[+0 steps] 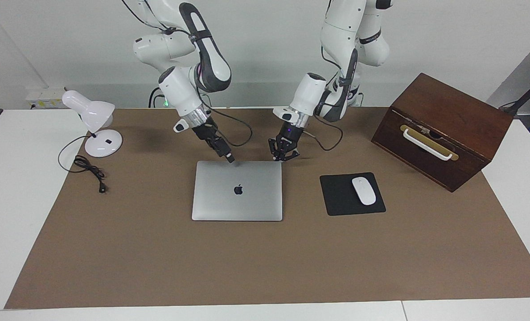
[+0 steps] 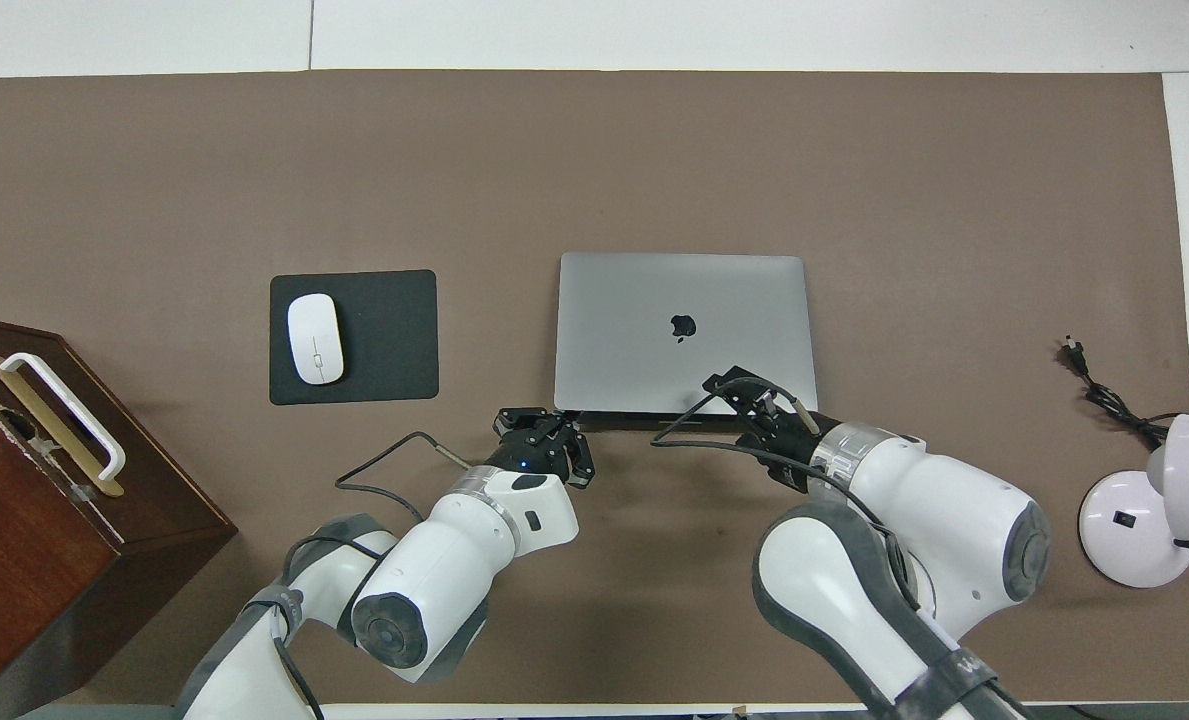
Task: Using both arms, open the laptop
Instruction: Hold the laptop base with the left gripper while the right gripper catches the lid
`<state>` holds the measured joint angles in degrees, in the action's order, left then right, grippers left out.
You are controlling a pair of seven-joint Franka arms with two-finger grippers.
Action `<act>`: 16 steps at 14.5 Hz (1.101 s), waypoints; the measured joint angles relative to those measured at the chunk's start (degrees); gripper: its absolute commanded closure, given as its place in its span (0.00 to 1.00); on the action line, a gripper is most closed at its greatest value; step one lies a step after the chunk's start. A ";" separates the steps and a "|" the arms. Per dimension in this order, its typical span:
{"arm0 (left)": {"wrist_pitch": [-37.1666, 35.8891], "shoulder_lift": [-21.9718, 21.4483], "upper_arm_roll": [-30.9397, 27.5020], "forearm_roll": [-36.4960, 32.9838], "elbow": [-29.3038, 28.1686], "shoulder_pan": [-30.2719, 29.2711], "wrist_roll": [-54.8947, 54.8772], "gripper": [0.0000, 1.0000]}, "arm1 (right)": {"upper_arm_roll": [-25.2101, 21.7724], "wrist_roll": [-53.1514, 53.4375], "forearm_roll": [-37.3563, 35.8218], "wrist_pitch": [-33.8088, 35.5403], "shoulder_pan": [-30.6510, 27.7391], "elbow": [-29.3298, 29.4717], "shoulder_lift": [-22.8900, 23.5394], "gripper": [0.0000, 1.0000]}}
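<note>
Facing view: closed laptop (image 1: 237, 191) flat; right gripper (image 1: 230, 158), left gripper (image 1: 283, 156) at its robot-side edge; finger spread unclear.

laptop (image 1: 237, 191): lies shut on the brown mat (image 1: 265, 263), mid-table
left gripper (image 1: 283, 156): at the laptop's robot-side edge, by the corner toward the left arm's end
right gripper (image 1: 229, 158): over that same edge, near its middle
mouse pad (image 1: 338, 200): beside the laptop, toward the left arm's end
mouse (image 1: 363, 191): on the mouse pad
wooden box (image 1: 443, 129): past the mouse pad, nearer the robots than the laptop
lamp (image 1: 94, 125): well apart from the laptop, toward the right arm's end
</note>
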<state>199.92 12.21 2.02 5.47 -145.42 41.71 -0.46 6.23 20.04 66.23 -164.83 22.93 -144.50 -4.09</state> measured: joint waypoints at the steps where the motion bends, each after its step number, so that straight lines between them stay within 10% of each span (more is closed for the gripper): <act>1: 0.00 0.63 -0.04 0.00 0.45 -0.01 -0.18 1.00 | -0.01 -0.13 0.00 -0.01 -0.13 0.35 0.28 0.00; 16: 0.04 3.20 -0.53 0.00 2.49 -0.76 -4.41 1.00 | -0.04 -1.34 0.00 -0.01 -1.28 4.24 3.42 0.00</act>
<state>199.96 15.40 1.49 5.47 -142.93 40.94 -4.86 6.19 18.70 66.23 -164.84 21.66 -140.26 -0.67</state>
